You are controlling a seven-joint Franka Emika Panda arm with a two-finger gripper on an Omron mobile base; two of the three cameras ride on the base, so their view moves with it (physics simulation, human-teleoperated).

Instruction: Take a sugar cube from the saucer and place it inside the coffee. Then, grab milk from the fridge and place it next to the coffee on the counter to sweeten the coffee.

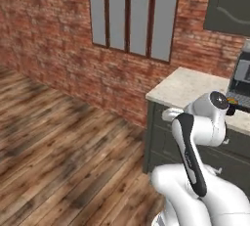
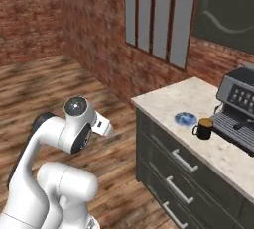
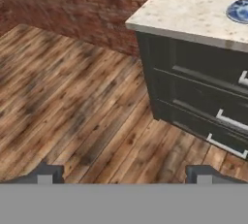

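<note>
Gripper [image 3: 124, 174] spread wide over floor, saucer [image 3: 240, 10] far up on counter [image 3: 193, 9]

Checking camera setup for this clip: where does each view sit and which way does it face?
Left base view: behind the arm's left, facing the brick wall, window and counter; white arm lower right.
Right base view: behind its right, facing counter, saucer, coffee and coffee machine; arm lower left.
Hand view: looks down at floor and drawers; open tool.
Shared: counter.

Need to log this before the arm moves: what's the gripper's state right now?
Gripper: open, holding nothing, with wooden floor seen between its fingertips.
</note>
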